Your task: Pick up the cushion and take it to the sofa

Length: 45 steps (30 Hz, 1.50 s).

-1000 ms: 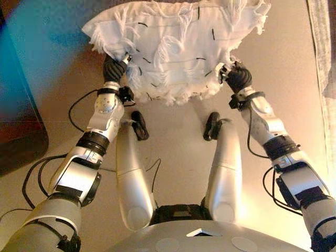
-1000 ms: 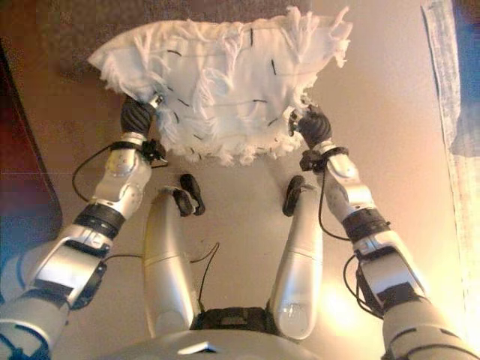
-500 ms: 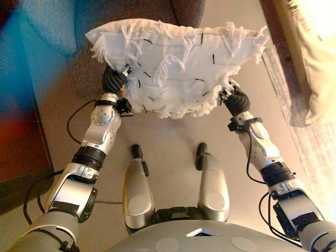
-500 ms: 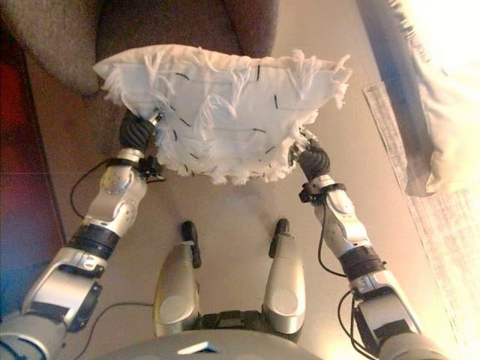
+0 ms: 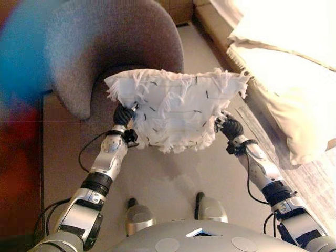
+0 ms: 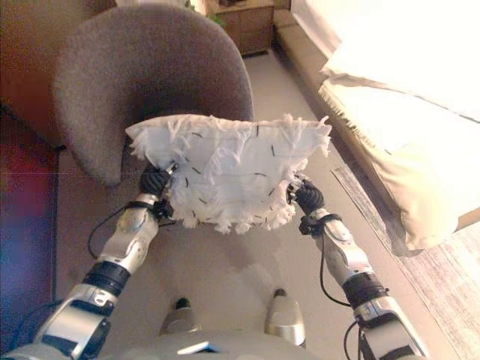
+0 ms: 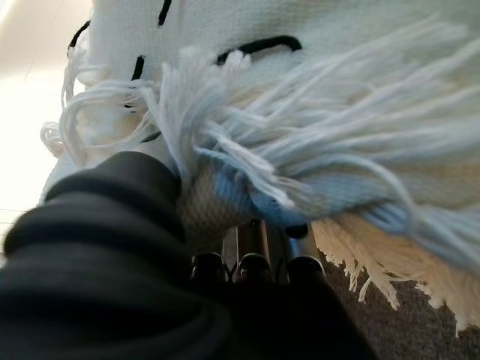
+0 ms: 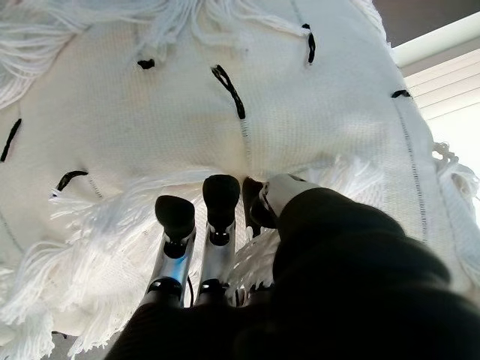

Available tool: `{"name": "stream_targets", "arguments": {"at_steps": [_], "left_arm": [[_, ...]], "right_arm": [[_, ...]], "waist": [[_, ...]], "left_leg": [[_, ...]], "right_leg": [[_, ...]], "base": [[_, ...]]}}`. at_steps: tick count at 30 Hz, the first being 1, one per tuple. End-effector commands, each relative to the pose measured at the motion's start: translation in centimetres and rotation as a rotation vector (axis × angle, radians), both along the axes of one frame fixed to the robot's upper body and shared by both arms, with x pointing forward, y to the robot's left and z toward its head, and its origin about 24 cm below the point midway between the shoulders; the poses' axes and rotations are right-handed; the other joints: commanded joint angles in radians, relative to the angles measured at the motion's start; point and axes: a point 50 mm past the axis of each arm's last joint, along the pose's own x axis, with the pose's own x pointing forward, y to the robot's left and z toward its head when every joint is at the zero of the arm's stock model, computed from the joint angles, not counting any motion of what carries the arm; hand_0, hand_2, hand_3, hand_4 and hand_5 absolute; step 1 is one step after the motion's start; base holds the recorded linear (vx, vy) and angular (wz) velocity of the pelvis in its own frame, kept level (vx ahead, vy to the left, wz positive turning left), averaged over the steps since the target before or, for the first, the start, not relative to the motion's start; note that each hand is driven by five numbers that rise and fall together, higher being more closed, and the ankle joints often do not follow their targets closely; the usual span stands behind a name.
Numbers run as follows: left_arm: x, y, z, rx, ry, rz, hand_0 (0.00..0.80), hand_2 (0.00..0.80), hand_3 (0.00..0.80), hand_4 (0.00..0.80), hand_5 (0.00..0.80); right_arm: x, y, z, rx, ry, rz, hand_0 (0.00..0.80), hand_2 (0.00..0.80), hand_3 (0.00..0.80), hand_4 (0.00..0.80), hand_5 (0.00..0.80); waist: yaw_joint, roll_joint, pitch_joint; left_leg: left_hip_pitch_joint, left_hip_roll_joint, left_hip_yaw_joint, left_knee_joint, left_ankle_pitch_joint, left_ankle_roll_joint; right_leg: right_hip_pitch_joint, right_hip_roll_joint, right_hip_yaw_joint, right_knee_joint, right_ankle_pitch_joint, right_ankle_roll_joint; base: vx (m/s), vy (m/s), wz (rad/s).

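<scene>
I hold a white fringed cushion [image 5: 178, 110] with short black stitches off the floor between both hands, in front of me. My left hand [image 5: 123, 115] grips its left side, and my right hand [image 5: 231, 127] grips its right side. In the left wrist view my fingers [image 7: 251, 266] curl under the cushion's fringe [image 7: 300, 150]. In the right wrist view my fingers [image 8: 214, 214] and thumb press into the cushion [image 8: 225, 97]. A pale bed [image 5: 283, 63] with cream bedding lies at the right, apart from the held cushion.
A grey rounded armchair [image 5: 105, 42] stands just beyond the cushion, on the left. A wooden cabinet [image 6: 251, 22] is at the far back. A light rug [image 5: 315, 178] lies on the floor by the bed. A dark red piece of furniture [image 5: 16, 173] runs along the left edge.
The whole view has shifted as I moved: the armchair and bed have come into view. The cushion stays held in both hands, now raised in front of the armchair.
</scene>
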Motion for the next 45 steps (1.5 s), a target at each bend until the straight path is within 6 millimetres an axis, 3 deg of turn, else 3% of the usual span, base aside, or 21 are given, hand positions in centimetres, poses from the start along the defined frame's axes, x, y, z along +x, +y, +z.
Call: {"name": "stream_targets", "arguments": {"at_steps": [1, 11, 18, 26, 31, 33, 36, 37, 38, 41, 43, 45], "left_arm": [[1.5, -2.4, 3.6, -0.017, -0.177, -0.141, 0.8, 0.8, 0.8, 0.8, 0.8], [1.3, -2.3, 2.9, -0.025, -0.141, -0.146, 0.8, 0.8, 0.8, 0.8, 0.8], [0.8, -2.0, 2.5, -0.083, -0.126, -0.108, 0.8, 0.8, 0.8, 0.8, 0.8], [0.5, -0.7, 2.0, -0.087, -0.113, -0.053, 0.8, 0.8, 0.8, 0.8, 0.8], [0.9, 0.3, 2.0, -0.109, -0.122, -0.005, 0.8, 0.8, 0.8, 0.8, 0.8], [0.8, 0.2, 1.8, -0.117, -0.122, -0.013, 0.8, 0.8, 0.8, 0.8, 0.8], [0.7, -0.3, 1.8, -0.117, -0.124, -0.044, 0.8, 0.8, 0.8, 0.8, 0.8], [0.8, -0.9, 1.9, -0.115, -0.124, -0.08, 0.8, 0.8, 0.8, 0.8, 0.8], [0.9, -1.1, 2.0, -0.119, -0.119, -0.091, 0.8, 0.8, 0.8, 0.8, 0.8], [1.2, -1.3, 2.5, -0.087, -0.124, -0.125, 0.8, 0.8, 0.8, 0.8, 0.8], [1.6, -1.3, 3.0, -0.069, -0.128, -0.15, 0.8, 0.8, 0.8, 0.8, 0.8], [2.2, -1.5, 3.4, -0.077, -0.129, -0.167, 0.8, 0.8, 0.8, 0.8, 0.8]], "right_arm": [[0.6, 4.6, 2.3, 0.143, -0.132, 0.116, 0.8, 0.8, 0.8, 0.8, 0.8], [0.4, 5.3, 1.1, 0.202, -0.085, 0.119, 0.8, 0.8, 0.8, 0.8, 0.8], [0.3, 4.4, 1.0, 0.199, -0.074, 0.098, 0.8, 0.8, 0.8, 0.8, 0.8], [0.7, 4.7, 1.6, 0.117, -0.099, 0.077, 0.8, 0.8, 0.8, 0.8, 0.8], [1.2, 4.7, 2.4, 0.098, -0.106, 0.11, 0.8, 0.8, 0.8, 0.8, 0.8], [1.1, 4.7, 2.2, 0.098, -0.099, 0.123, 0.8, 0.8, 0.8, 0.8, 0.8], [0.9, 4.7, 1.9, 0.111, -0.095, 0.116, 0.8, 0.8, 0.8, 0.8, 0.8], [0.8, 4.7, 1.8, 0.106, -0.102, 0.095, 0.8, 0.8, 0.8, 0.8, 0.8], [0.8, 4.6, 1.8, 0.113, -0.102, 0.088, 0.8, 0.8, 0.8, 0.8, 0.8], [0.8, 5.5, 2.0, 0.14, -0.108, 0.089, 0.8, 0.8, 0.8, 0.8, 0.8], [0.9, 5.8, 1.9, 0.147, -0.114, 0.078, 0.8, 0.8, 0.8, 0.8, 0.8], [0.8, 6.0, 1.9, 0.167, -0.122, 0.06, 0.8, 0.8, 0.8, 0.8, 0.8]], "waist": [[-0.006, -0.022, -0.086], [-0.003, -0.028, -0.129], [0.018, -0.023, -0.14], [0.027, -0.042, -0.136], [0.014, -0.049, -0.113], [0.003, -0.04, -0.108], [-0.006, -0.019, -0.111], [-0.01, -0.01, -0.108], [-0.014, -0.012, -0.105], [-0.012, -0.004, -0.096], [-0.004, 0.002, -0.087], [-0.006, 0.014, -0.076]], "left_leg": [[0.001, -0.105, 0.027, -0.032, -0.033, 0.111], [0.065, -0.128, 0.078, -0.085, -0.043, 0.128], [0.074, -0.125, 0.071, -0.068, -0.056, 0.125], [0.027, -0.128, 0.058, 0.073, -0.096, 0.118], [-0.031, -0.112, 0.048, 0.242, -0.045, 0.087], [-0.032, -0.1, 0.077, 0.222, -0.035, 0.082], [-0.013, -0.087, 0.129, 0.06, -0.018, 0.084], [-0.011, -0.083, 0.169, -0.002, -0.01, 0.091], [0.0, -0.087, 0.17, -0.005, -0.022, 0.107], [0.035, -0.117, 0.164, -0.07, -0.024, 0.143], [0.052, -0.138, 0.152, -0.082, -0.041, 0.156], [0.057, -0.15, 0.14, -0.081, -0.048, 0.166]], "right_leg": [[0.042, 0.103, 0.023, -0.101, 0.063, -0.058], [0.085, 0.106, -0.002, -0.183, 0.113, -0.043], [0.111, 0.108, -0.038, -0.179, 0.092, -0.057], [0.1, 0.114, -0.021, -0.14, 0.069, -0.083], [0.097, 0.113, 0.0, -0.12, 0.06, -0.104], [0.098, 0.114, 0.004, -0.119, 0.062, -0.103], [0.103, 0.115, -0.018, -0.122, 0.059, -0.09], [0.106, 0.107, -0.044, -0.108, 0.047, -0.081], [0.104, 0.098, -0.049, -0.099, 0.04, -0.075], [0.034, 0.045, -0.062, 0.071, 0.082, -0.031], [0.001, -0.005, -0.063, 0.238, 0.08, -0.019], [-0.072, -0.048, -0.036, 0.451, 0.133, -0.025]], "base": [[0.04, 0.072, -0.35], [0.008, 0.031, -0.12], [0.022, -0.032, -0.08], [0.038, -0.058, -0.01], [0.041, 0.025, -0.02], [0.061, 0.153, -0.07], [0.067, 0.237, -0.01], [0.041, 0.263, 0.14], [0.047, 0.293, 0.35], [0.058, 0.262, 0.37], [0.137, 0.262, 0.13], [0.094, 0.282, 0.2]]}}
